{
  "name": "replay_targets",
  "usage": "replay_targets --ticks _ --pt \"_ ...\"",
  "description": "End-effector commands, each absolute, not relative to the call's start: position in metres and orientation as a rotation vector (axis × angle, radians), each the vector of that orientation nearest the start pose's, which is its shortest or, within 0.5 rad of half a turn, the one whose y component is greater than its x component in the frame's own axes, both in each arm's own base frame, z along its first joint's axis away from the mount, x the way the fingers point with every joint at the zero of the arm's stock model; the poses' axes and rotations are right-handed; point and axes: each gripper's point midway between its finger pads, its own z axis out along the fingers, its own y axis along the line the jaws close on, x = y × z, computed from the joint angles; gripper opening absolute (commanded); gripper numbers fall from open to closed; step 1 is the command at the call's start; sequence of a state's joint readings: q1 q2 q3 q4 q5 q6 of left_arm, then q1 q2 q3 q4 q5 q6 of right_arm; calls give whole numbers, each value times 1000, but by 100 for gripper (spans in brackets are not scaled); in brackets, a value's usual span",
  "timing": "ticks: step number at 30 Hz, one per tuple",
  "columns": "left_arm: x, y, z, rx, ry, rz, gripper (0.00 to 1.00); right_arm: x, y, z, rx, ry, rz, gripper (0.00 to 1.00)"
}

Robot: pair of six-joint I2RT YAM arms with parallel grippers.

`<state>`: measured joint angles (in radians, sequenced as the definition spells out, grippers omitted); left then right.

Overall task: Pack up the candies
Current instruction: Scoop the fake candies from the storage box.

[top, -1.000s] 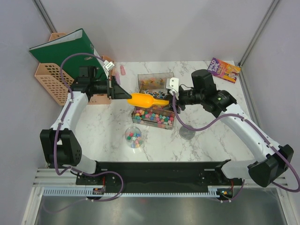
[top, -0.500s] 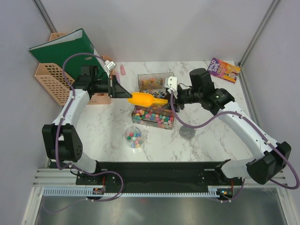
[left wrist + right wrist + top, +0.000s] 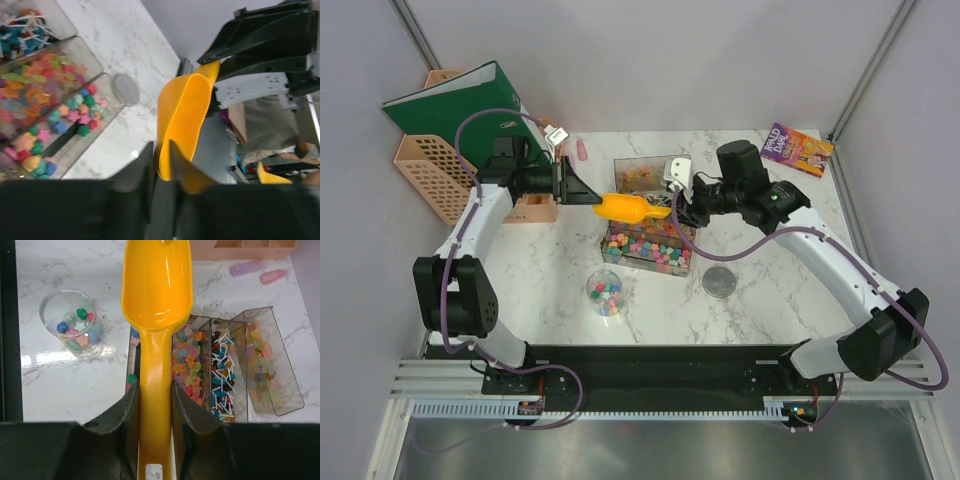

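The candies are tiny multicoloured sweets; some lie in a clear cup (image 3: 606, 293), and many fill a clear compartment tray (image 3: 647, 247). An empty orange scoop (image 3: 630, 208) hangs above the tray's far side. My left gripper (image 3: 595, 199) is opening at the rim of the scoop's bowl. My right gripper (image 3: 672, 210) is shut on its handle. In the right wrist view the handle sits between my fingers (image 3: 127, 410), with the cup (image 3: 75, 322) and the tray's candies (image 3: 192, 365) below. In the left wrist view the scoop's edge is between my opening fingers, above the candies (image 3: 55, 115).
A round clear lid (image 3: 720, 281) lies right of the tray. A green binder (image 3: 460, 105) rests on a peach basket (image 3: 425, 170) at the far left. A small peach organiser (image 3: 530, 208) sits under the left arm. A book (image 3: 797, 148) lies at the far right.
Both arms have shifted a little toward the far side, the right one also left, carrying the scoop with them. The right arm has cleared the lid. The right gripper has closed further on the scoop, and the left has begun to open.
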<state>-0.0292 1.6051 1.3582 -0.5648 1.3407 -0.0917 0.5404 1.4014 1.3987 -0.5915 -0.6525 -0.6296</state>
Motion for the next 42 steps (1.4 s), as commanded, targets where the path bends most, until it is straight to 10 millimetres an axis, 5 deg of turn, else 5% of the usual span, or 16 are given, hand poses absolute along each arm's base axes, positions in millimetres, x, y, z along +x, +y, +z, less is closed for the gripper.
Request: replay_targets --ticks 1,3,8,10,11,15,19,26,34,42 --pt "349 -172 269 589 2001 -1371 37 311 270 286 -1427 1525 535 0" --pt "378 -153 247 561 2080 -1101 54 330 264 287 -1428 1532 453 0" --pt "441 -115 212 530 2185 -707 57 384 226 271 -1589 1672 218 0" --pt "459 -112 195 541 2212 -677 50 384 206 254 -1697 1784 207 0" --pt "464 -111 189 545 2222 -665 47 404 204 255 -1709 1810 163 0" --pt "480 -123 155 610 2248 -643 19 412 176 234 -1836 1972 44 0" --pt "494 -138 130 677 2236 -619 2 395 150 216 -1977 2014 -77 0" --pt "488 -160 99 744 2284 -613 2 355 135 203 -1975 2126 -14 0" --pt "465 -159 72 789 2346 -609 2 349 139 204 -1887 2186 33 0" --pt "435 -162 56 814 2389 -621 2 343 132 204 -1903 2233 -128 0"
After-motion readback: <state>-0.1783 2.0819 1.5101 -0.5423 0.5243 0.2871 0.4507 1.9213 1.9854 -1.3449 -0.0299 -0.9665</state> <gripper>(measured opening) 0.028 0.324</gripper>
